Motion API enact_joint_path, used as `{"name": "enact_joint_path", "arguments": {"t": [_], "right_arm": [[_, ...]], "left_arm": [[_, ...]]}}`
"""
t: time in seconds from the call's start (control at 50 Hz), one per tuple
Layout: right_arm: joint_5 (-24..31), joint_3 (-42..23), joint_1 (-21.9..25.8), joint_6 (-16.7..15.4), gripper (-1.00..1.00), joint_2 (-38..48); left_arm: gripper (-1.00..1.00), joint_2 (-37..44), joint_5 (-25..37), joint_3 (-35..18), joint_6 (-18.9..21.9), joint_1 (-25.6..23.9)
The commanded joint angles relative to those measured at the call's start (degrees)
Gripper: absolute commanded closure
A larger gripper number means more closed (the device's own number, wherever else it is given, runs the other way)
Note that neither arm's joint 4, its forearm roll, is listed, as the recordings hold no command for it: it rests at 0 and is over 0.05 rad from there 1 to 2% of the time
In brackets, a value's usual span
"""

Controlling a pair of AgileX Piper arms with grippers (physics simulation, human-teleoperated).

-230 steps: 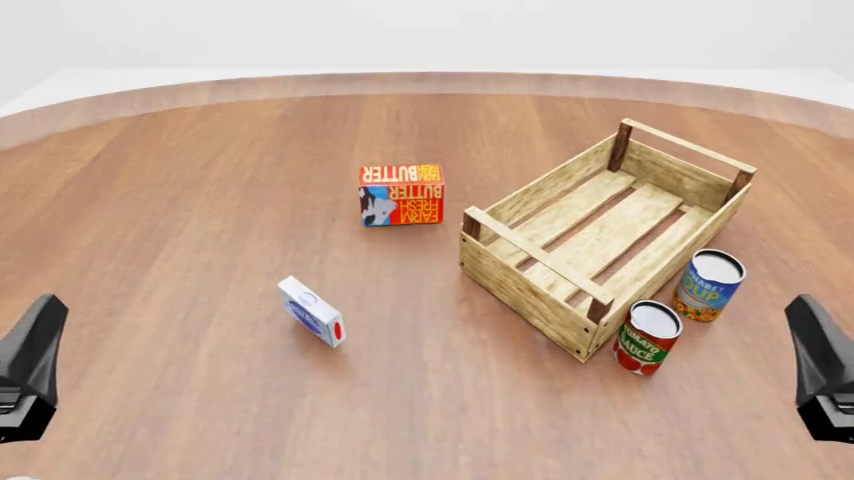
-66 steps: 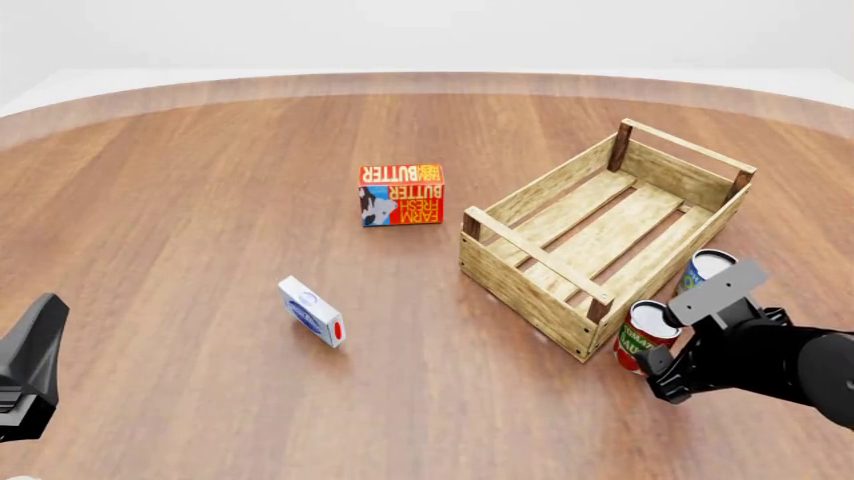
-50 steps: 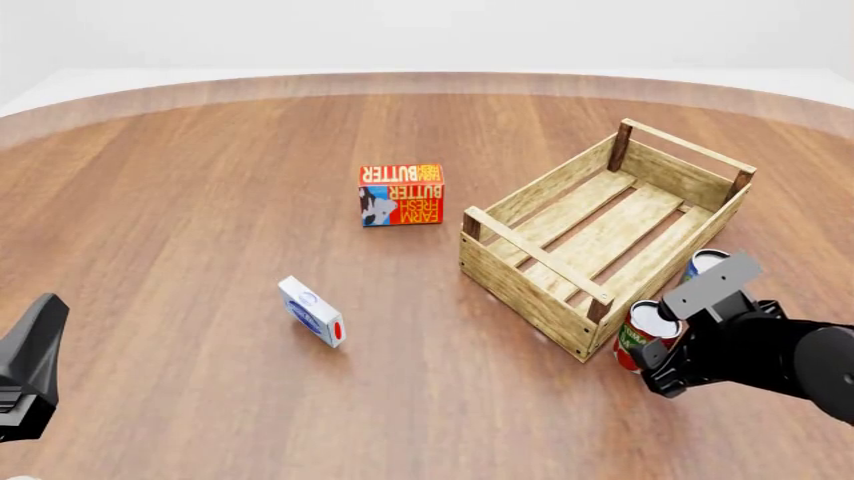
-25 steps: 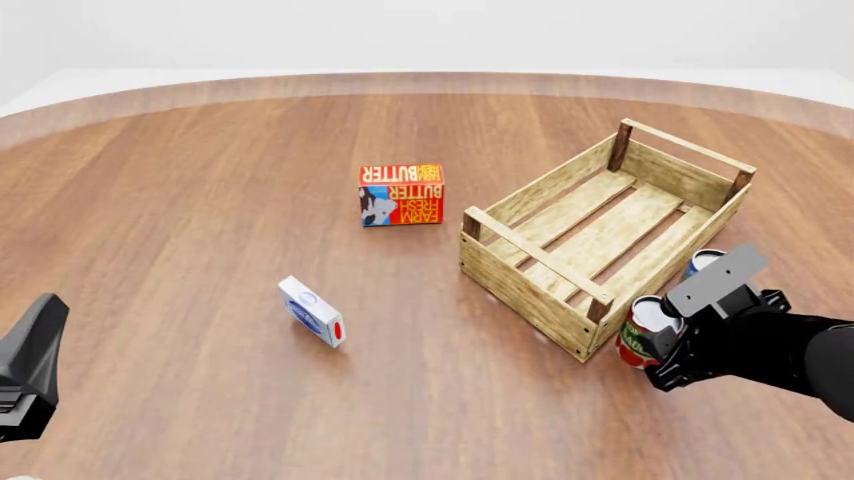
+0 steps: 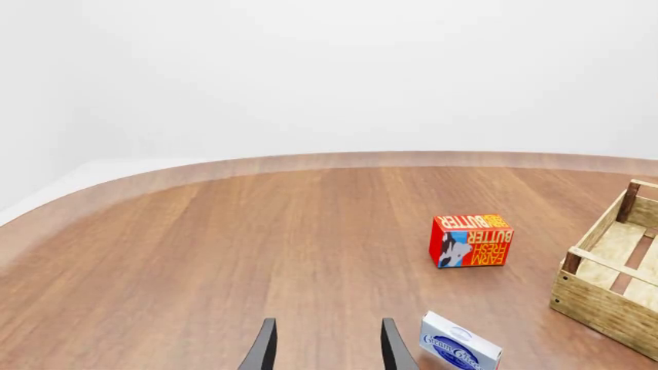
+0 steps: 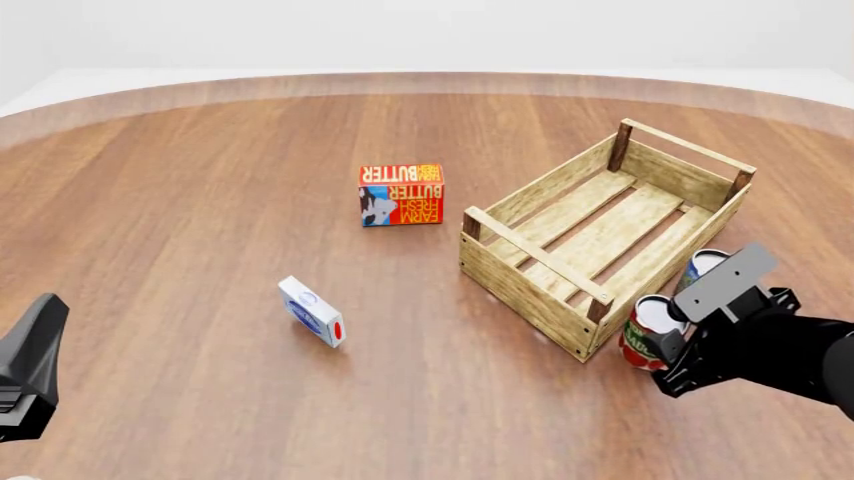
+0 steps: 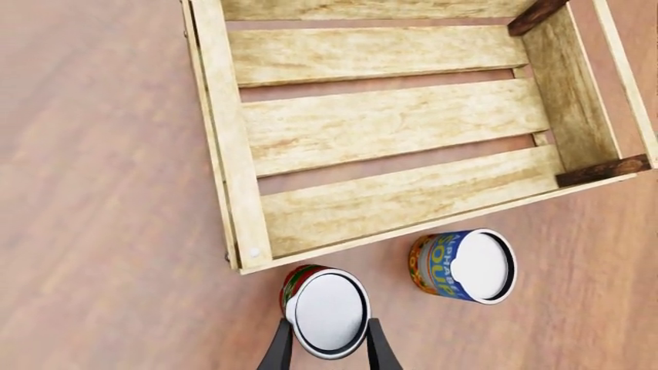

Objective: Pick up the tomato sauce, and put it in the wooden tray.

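Right gripper (image 7: pixel 327 347): fingers (image 7: pixel 277 351) set on either side of the sauce can (image 7: pixel 327 311), against its rim; the can is gripped. In the front view the gripper (image 6: pixel 671 352) covers the can's near side. The can (image 6: pixel 649 333) stands upright on the table (image 6: pixel 200 200), outside the tray (image 6: pixel 601 235), just beside the tray's near corner, at the tray's 5 o'clock. The blue and yellow soup can (image 7: pixel 463 266) stands near the sauce can, apart from it, also against the tray's outer wall.

Left gripper (image 5: pixel 327 353): fingers parted, nothing between them, low at the table's near left.

Butter box (image 6: pixel 400 194) at the tray's 9 o'clock; small white-blue box (image 6: pixel 311 312) at 8 o'clock, well apart.
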Motion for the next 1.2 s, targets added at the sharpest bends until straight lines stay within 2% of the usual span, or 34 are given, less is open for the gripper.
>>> {"name": "enact_joint_path", "arguments": {"t": [0.02,0.12,0.24,0.46,0.64,0.68,0.78,0.9,1.02,1.2], "right_arm": [[3.58,-0.24,0.73,0.4,1.0,-3.61],[6.14,-0.32,-0.09,-0.89,1.0,-6.68],[13.36,-2.63,0.39,-1.06,1.0,-13.11],[23.16,-6.34,1.05,-2.57,1.0,-21.57],[34.44,-13.07,0.67,-3.66,1.0,-29.53],[36.43,-14.86,1.56,-2.98,1.0,-29.74],[38.5,-17.81,1.14,-4.54,1.0,-29.98],[40.51,-24.61,1.22,-4.73,1.0,-27.16],[39.33,-31.88,1.59,-5.27,1.0,-21.08],[35.65,-45.85,4.58,-2.9,1.0,-5.04]], "left_arm": [[-1.0,0.0,0.0,0.0,0.0,0.0],[-1.0,0.0,0.0,0.0,0.0,0.0],[-1.0,0.0,0.0,0.0,0.0,0.0],[-1.0,0.0,0.0,0.0,0.0,0.0],[-1.0,0.0,0.0,0.0,0.0,0.0],[-1.0,0.0,0.0,0.0,0.0,0.0],[-1.0,0.0,0.0,0.0,0.0,0.0],[-1.0,0.0,0.0,0.0,0.0,0.0],[-1.0,0.0,0.0,0.0,0.0,0.0],[-1.0,0.0,0.0,0.0,0.0,0.0]]}}
